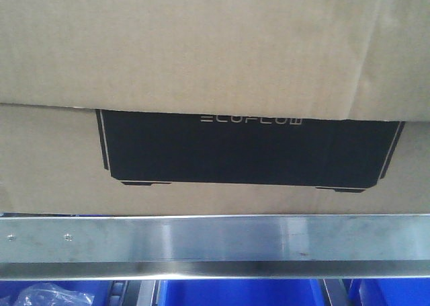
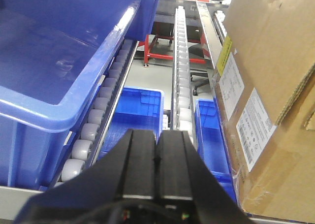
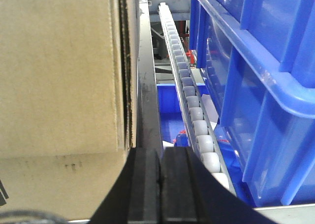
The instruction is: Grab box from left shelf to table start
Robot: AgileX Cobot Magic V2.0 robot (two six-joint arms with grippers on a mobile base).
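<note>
1. The box (image 1: pixel 222 64) sits at the front edge of the shelf (image 1: pixel 215 242), filling my front view.
2. My left claw (image 2: pixel 157 138) and right claw (image 3: pixel 161 155) flank it — fingers pressed together, holding nothing.
3. Narrow claws can only squeeze the sides; smooth cardboard could slip and the box drop off the edge.
4. An uneven pull could swing a corner into a bin (image 3: pixel 256 86) — or jam it.

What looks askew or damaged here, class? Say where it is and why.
The box has what looks like a loose cardboard flap hanging over its front. The flap's lower edge slants across the top of the black panel. In the left wrist view, the box's lower near corner looks slightly crumpled.
</note>
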